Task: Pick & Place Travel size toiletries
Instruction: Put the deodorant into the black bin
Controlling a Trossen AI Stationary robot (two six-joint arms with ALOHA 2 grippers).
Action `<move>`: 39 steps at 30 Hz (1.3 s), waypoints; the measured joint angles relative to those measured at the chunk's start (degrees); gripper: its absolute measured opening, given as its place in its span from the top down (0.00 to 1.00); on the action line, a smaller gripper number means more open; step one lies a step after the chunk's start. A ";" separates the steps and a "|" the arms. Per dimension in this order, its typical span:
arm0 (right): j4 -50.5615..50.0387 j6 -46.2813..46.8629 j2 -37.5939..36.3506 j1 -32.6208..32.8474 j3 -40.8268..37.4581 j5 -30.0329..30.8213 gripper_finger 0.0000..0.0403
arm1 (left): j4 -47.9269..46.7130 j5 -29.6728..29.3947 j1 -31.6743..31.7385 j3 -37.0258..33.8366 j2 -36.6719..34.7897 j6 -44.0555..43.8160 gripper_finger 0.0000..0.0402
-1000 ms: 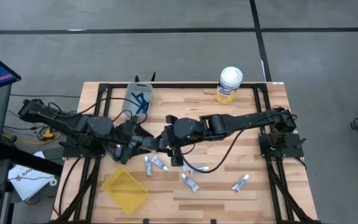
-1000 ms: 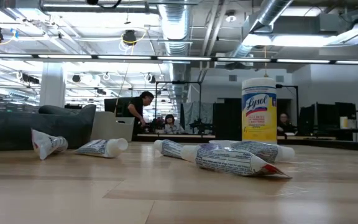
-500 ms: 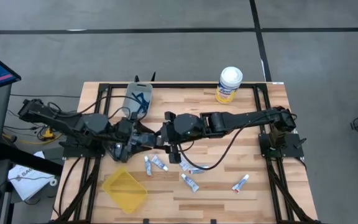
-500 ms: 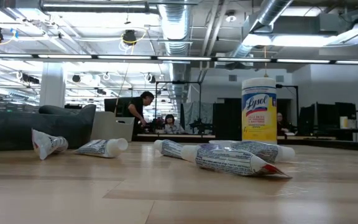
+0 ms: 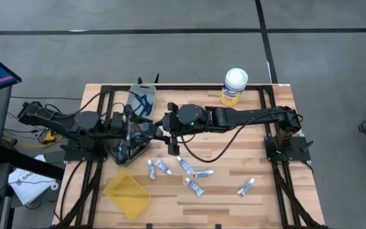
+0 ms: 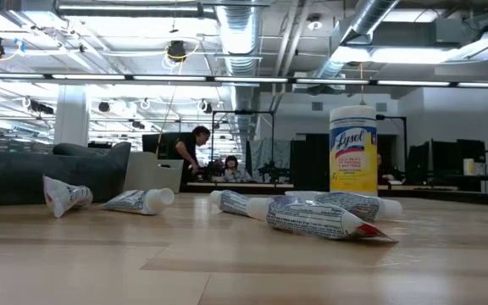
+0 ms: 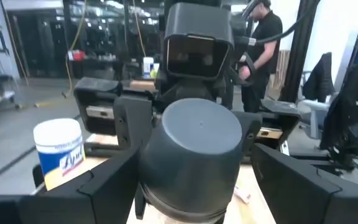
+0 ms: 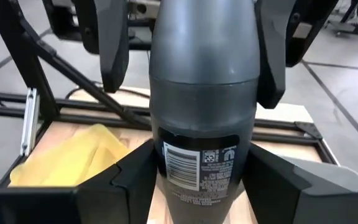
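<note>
Low view: "Lysol" reads plainly in blue script on the yellow canister [image 6: 353,157] with the white lid. The white tubes [image 6: 320,219] lying across the surface [image 6: 227,271] carry blue and red print too fine to read. Neither arm shows in this view.

From above, the left tool [image 5: 146,129] and the right tool [image 5: 168,125] meet nose to nose over the rear left of the surface, and their dark bodies hide what is between them. The wrist views show it: a dark grey bottle [image 8: 202,93] with a barcode label whose small white lettering is illegible. The right tool's fingers press its lower sides, and the left tool's fingers clamp its far end, so both are pinching the bottle. Its cap end is cut off.

Six tubes lie scattered toward the front, near a yellow bin [image 5: 128,194]. A translucent grey bin holding something blue sits at the rear edge; its contents are hard to make out.
</note>
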 joint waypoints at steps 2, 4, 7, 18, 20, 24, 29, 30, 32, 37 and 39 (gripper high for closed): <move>1.16 0.00 0.00 -0.30 0.02 -0.19 0.51 | 1.11 -0.04 0.00 0.00 0.02 1.43 0.26; 1.81 0.00 0.00 -0.33 0.02 -0.37 0.51 | 2.50 -0.21 0.00 0.00 0.25 2.80 0.26; 3.08 0.00 0.00 -0.36 0.02 -0.37 0.51 | 5.36 -0.26 0.00 0.00 0.92 5.64 0.26; 2.92 0.52 0.00 -0.38 0.02 -0.37 0.51 | 9.97 -3.00 0.04 0.00 4.52 11.09 0.26; 2.95 0.60 0.00 -0.38 0.02 -0.37 0.51 | 11.35 -3.02 0.04 0.02 4.59 12.21 0.28; 2.93 0.61 0.00 -0.37 0.02 -0.37 0.49 | 11.59 -3.26 0.04 0.00 4.49 13.19 0.38; 2.92 0.55 0.00 -0.31 0.02 -0.59 0.50 | 11.72 -3.24 0.07 0.01 4.46 13.02 0.53; 2.92 0.55 0.00 -0.31 0.02 -0.57 0.50 | 11.73 -3.22 0.07 0.02 4.46 13.02 0.53; 2.90 0.52 0.00 -0.33 0.02 -0.59 0.51 | 11.71 -3.21 0.06 0.02 4.46 13.01 0.53; 2.94 0.68 0.00 -0.90 0.02 -0.85 0.49 | 11.70 -4.54 0.07 0.01 4.46 12.97 0.53; 2.80 1.05 0.00 -1.16 0.02 -0.72 0.46 | 11.69 -5.85 0.07 0.00 4.46 13.15 0.53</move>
